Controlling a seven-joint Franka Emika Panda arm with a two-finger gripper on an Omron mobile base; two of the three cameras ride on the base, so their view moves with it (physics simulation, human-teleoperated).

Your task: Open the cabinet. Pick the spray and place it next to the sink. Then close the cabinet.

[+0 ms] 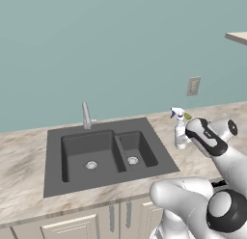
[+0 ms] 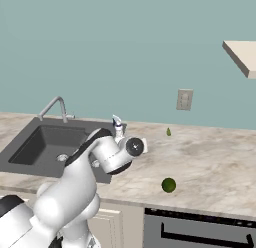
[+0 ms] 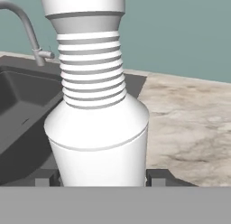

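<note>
Marbled beige surface (image 2: 210, 157): runs under and to both sides of the jaws, along a teal wall (image 1: 120, 50).
Green round fruit (image 2: 169, 185): on the surface, right of the jaws and nearer the front edge.
Small green object (image 2: 168, 132): right of the jaws, close to the wall; kind unclear.
Wall outlet (image 2: 184, 99): above and right of the jaws.
Pale shelf (image 2: 240, 56): high, far right.
Cream cabinet doors (image 1: 87, 223): below the jaws' level, with vertical handles.
Dark oven front (image 2: 200, 229): lower right.
</note>
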